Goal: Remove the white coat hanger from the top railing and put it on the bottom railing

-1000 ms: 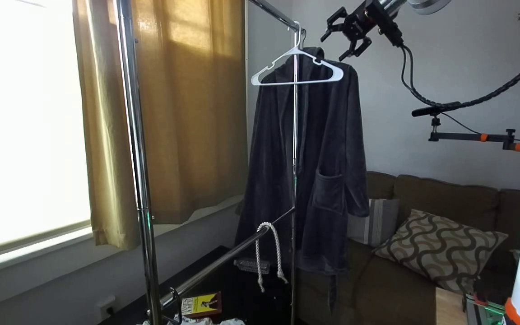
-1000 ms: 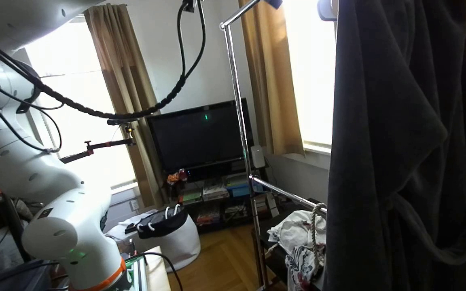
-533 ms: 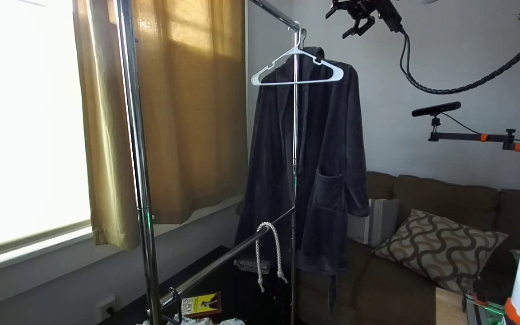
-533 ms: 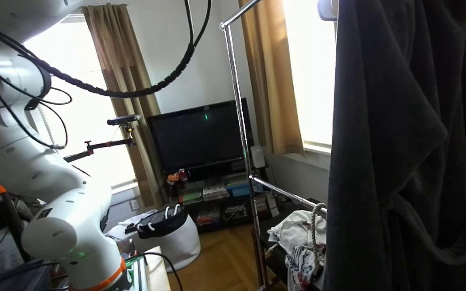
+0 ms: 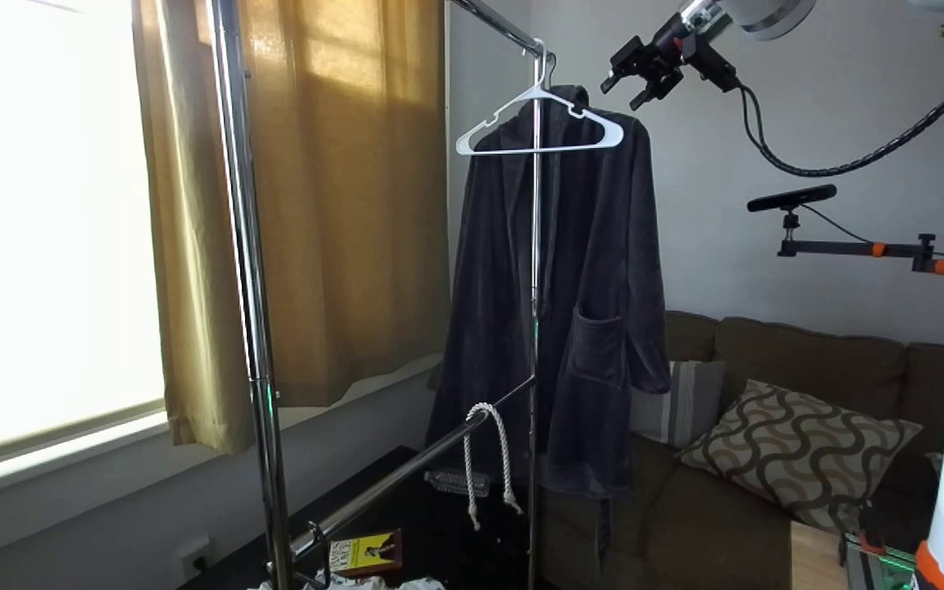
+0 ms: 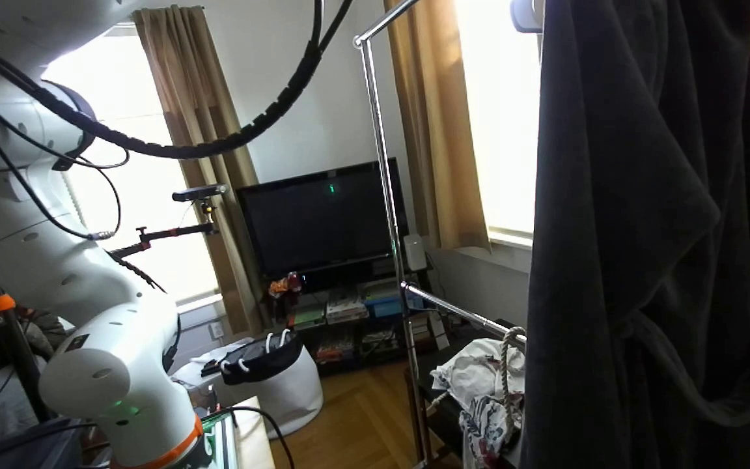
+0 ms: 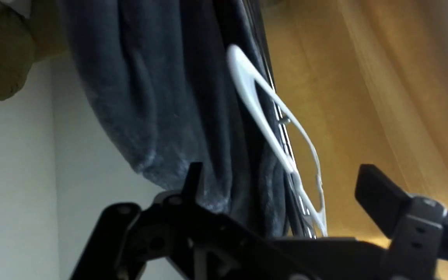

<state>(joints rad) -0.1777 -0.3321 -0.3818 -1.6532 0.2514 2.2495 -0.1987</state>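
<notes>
Both jaws stand wide apart, gripping nothing, so square your Robotiq gripper (image 5: pixel 621 97) to the white plastic hanger (image 5: pixel 537 93), hooked over the chrome top railing (image 5: pixel 498 25) beside the grey bathrobe (image 5: pixel 587 246), then clamp it and lift straight up before drawing away.

A home living room, this: sofa (image 5: pixel 808 354) and cushions (image 5: pixel 796 451) lower right, television (image 6: pixel 319 221) mid-frame, each in an exterior view.

The rounded white arm (image 6: pixel 101 286) I operate remotely carries small grey caps (image 6: pixel 101 373), an orange band (image 6: pixel 183 447) near the bottom and a looping black ribbed cable (image 6: pixel 183 152); my black gripper (image 5: pixel 621 96), fixed to a silver wrist piece (image 5: pixel 705 18), shows jointed, blocky fingers (image 7: pixel 381 200).
</notes>
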